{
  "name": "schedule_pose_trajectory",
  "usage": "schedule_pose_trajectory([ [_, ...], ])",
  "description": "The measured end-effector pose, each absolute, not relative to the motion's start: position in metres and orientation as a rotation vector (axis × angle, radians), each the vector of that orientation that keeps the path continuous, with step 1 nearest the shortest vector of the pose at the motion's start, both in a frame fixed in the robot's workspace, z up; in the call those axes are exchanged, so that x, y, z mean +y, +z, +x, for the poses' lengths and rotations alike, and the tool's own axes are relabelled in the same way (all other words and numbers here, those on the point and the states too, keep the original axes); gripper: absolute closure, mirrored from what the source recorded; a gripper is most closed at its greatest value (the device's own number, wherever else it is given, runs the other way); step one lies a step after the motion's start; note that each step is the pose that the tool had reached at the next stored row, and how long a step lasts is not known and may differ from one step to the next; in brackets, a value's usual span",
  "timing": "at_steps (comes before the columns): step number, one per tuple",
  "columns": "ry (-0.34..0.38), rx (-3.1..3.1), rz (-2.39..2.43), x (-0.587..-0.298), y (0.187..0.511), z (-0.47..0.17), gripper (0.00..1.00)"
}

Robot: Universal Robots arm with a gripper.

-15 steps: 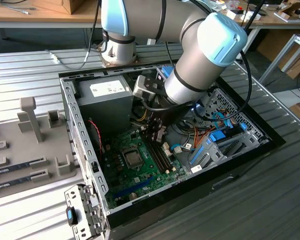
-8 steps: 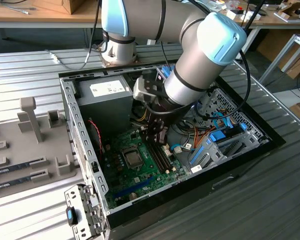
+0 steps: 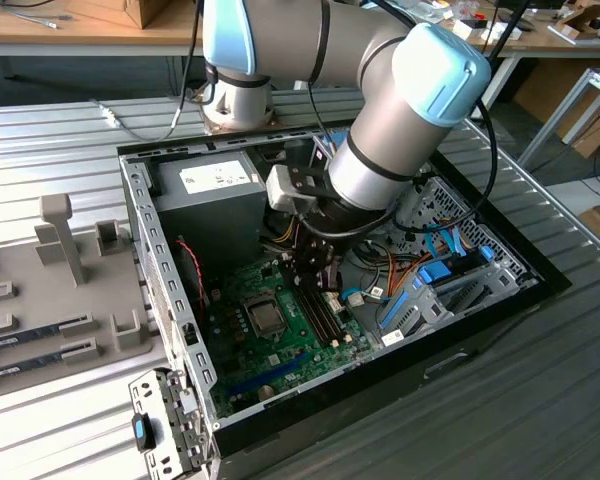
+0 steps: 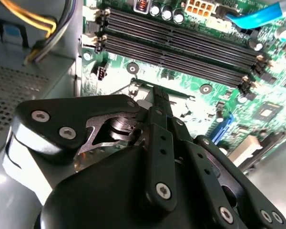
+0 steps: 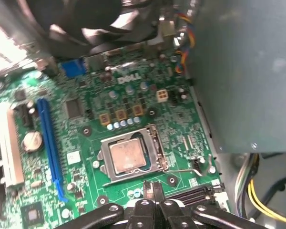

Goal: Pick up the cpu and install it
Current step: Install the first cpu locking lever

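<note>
We see the cpu [image 5: 127,157] seated in its motherboard socket in the first wrist view, the tool [image 5: 151,190] clenched, empty, just beside it, memory slots [image 4: 181,52] in the second wrist view.

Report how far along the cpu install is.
Done, by the look of it: the cpu already sits in its socket on the motherboard, framed by the metal bracket. In hand: nothing; the gripper hangs just beside the socket with its fingers together. Left: whether the socket's lever is fully latched cannot be told.
</note>
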State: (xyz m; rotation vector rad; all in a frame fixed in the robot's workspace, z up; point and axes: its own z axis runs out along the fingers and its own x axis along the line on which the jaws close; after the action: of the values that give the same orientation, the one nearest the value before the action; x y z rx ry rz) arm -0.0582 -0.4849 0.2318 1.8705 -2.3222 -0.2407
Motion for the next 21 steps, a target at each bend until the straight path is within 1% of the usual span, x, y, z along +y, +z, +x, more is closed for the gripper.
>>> schedule_pose_trajectory([
  [13, -0.213, -2.079, 2.118, -0.4849, 0.2316, -0.0582, 0.89],
  [18, -0.072, -2.151, 2.189, -0.4849, 0.2315, -0.0584, 0.89],
  [19, -0.054, -2.160, 2.197, -0.4849, 0.2315, -0.0585, 0.89],
  [21, -0.047, -2.164, 2.201, -0.4848, 0.2313, -0.0585, 0.89],
])
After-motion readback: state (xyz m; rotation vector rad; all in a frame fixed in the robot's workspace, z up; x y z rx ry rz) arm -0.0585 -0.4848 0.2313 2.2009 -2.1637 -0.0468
